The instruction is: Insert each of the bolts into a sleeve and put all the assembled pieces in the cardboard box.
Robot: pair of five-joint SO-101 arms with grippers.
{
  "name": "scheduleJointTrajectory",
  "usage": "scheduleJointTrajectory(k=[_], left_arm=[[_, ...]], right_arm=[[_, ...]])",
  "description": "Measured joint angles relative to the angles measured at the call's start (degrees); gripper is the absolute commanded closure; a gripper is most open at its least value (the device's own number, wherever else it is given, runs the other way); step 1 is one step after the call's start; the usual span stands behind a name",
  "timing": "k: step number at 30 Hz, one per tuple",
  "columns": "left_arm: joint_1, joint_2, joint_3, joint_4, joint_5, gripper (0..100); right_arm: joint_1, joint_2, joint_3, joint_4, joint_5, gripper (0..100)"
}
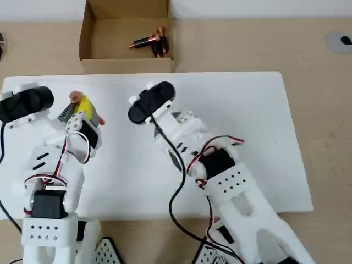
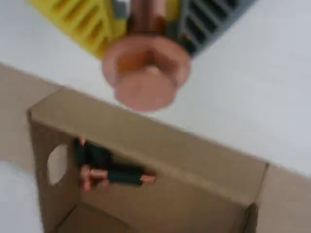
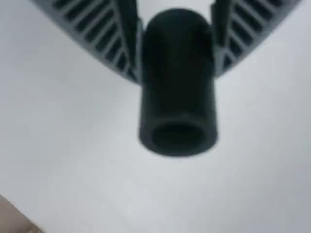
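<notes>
Flaring copper bolt (image 2: pixel 146 68), tubular blk sleeve (image 3: pixel 177 82)

**Robotics bench on an office-style table**

This looks like a robotics lab or maker workspace, not a home. 2 small white plastic arms, the left arm (image 1: pixel 52 165) and the right arm (image 1: pixel 231 181), sit side by side at the near edge of a wood-grain table (image 1: pixel 319 99), with bare motors and loose wires (image 1: pixel 177 187) showing. A white sheet (image 1: pixel 247 99) covers the work area. A cable grommet (image 1: pixel 339 42) sits far right, and a plain cardboard box (image 1: pixel 87 38) stands at the far edge.
</notes>
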Motion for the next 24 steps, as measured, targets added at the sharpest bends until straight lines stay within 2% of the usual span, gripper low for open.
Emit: scheduleJointTrajectory(k=[6, 12, 18, 24], left_arm=[[0.00, -0.09, 4.04, -6.86, 3.08, 99], [1.05, -0.09, 4.48, -8.18, 7.56, 99], [6.15, -0.09, 4.40, -8.18, 8.26, 99], [7.38, -0.09, 0.53, -8.18, 10.81, 99]], right_arm=[[-0.26, -6.77, 9.85, -11.16, -0.70, 98.8], [-0.26, -13.54, 19.69, -21.80, -1.05, 98.8], [-0.26, -15.03, 23.74, -24.88, -1.32, 98.8], [-0.26, -15.12, 24.18, -24.97, -2.29, 98.8]])
